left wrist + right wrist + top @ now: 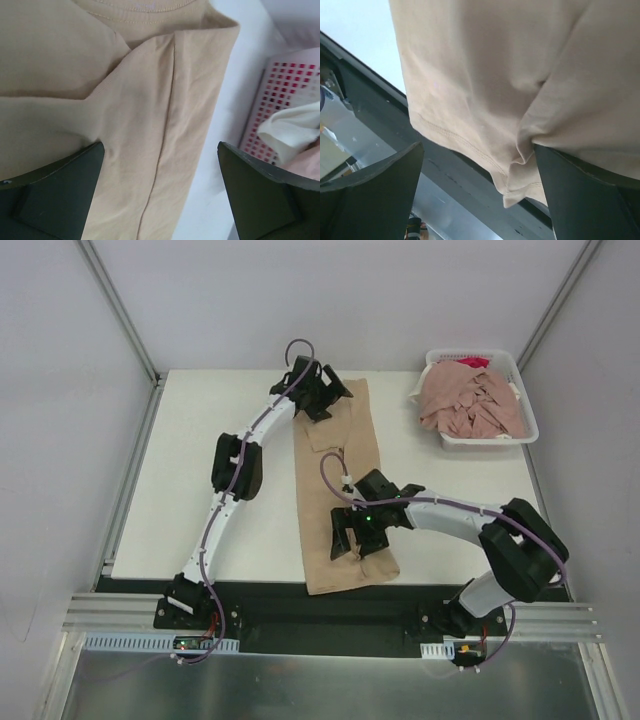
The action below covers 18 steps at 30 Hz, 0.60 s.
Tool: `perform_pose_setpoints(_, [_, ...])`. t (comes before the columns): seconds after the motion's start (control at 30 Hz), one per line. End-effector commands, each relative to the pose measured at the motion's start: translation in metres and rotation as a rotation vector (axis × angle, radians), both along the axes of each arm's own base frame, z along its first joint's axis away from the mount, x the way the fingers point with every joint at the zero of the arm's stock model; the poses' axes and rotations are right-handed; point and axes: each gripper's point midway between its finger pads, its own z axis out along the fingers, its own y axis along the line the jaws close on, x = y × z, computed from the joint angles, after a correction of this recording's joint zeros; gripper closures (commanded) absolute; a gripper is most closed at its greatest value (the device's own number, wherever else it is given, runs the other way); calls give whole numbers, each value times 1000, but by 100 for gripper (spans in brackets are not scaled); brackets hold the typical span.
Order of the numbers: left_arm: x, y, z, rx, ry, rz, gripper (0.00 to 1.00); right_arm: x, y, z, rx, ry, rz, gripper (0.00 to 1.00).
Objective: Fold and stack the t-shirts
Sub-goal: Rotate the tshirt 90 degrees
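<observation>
Top view: tan-beige cotton t-shirt [345, 435], folded into a long narrow strip, lies mid-table. Its long axis runs 12 to 6 o'clock, neck end far, hem end at the near table edge. My left claw [322, 392] hangs over the 12 o'clock end and my right claw [358, 540] over the 6 o'clock end, so each arm is nearest its own end. A heap of dusty pink t-shirts [470, 405] sits in the white plastic lattice basket [485, 441] at 2 o'clock, well apart from the strip.

Left wrist view: fingers [60, 195] spread wide, pinching nothing. Collar seam at 12 o'clock, and the strip's folded edge runs 12 to 6 between them. Basket at 3 o'clock.

Right wrist view: fingers [375, 195] spread wide, gripping nothing. The hem crosses from 9 toward 5 o'clock, lapping over the dark rail. Cloth puckers against the 3 o'clock finger; I cannot tell if it is snagged.

My read: a crosswise fold comes next, one end carried along the long axis onto the other. The right claw must straddle the hem edge first
</observation>
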Motion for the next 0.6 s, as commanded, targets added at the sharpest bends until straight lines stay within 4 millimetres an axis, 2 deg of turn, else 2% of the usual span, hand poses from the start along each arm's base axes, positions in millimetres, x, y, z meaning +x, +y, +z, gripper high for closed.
perform_pose_setpoints(0.0, [16, 1, -43, -31, 24, 108, 1, 4, 42, 24, 116, -31, 118, 3])
perform_pose_setpoints(0.2, [39, -5, -45, -102, -50, 175, 1, 1, 60, 27, 102, -40, 142, 3])
perform_pose_setpoints(0.3, [47, 10, -50, -63, -60, 243, 1, 1, 60, 32, 87, -53, 112, 3])
perform_pose_setpoints(0.33, [49, 13, -40, -66, -68, 259, 1, 3, 58, 32, 68, -72, 98, 3])
perform_pose_setpoints(0.37, [49, 17, -39, -59, -64, 279, 1, 2, 56, 35, 58, -83, 94, 3])
perform_pose_setpoints(0.4, [53, 21, -29, -48, -92, 292, 1, 0, 50, 43, 42, -91, 83, 3])
perform_pose_setpoints(0.43, [57, 22, 2, -58, -139, 288, 1, 6, 44, 45, 13, -133, 59, 3])
perform_pose_setpoints(0.47, [59, 22, 21, -41, -186, 272, 1, 7, 37, 50, -11, -153, 42, 3])
perform_pose_setpoints(0.5, [61, 24, 44, -37, -231, 266, 1, 11, 33, 63, -2, -200, 19, 3])
perform_pose_setpoints(0.53, [62, 28, 90, -39, -308, 274, 1, 20, 26, 68, -28, -253, -15, 3])
perform_pose_setpoints(0.57, [61, 32, 112, -9, -362, 259, 1, 20, 20, 73, -43, -272, -28, 3])
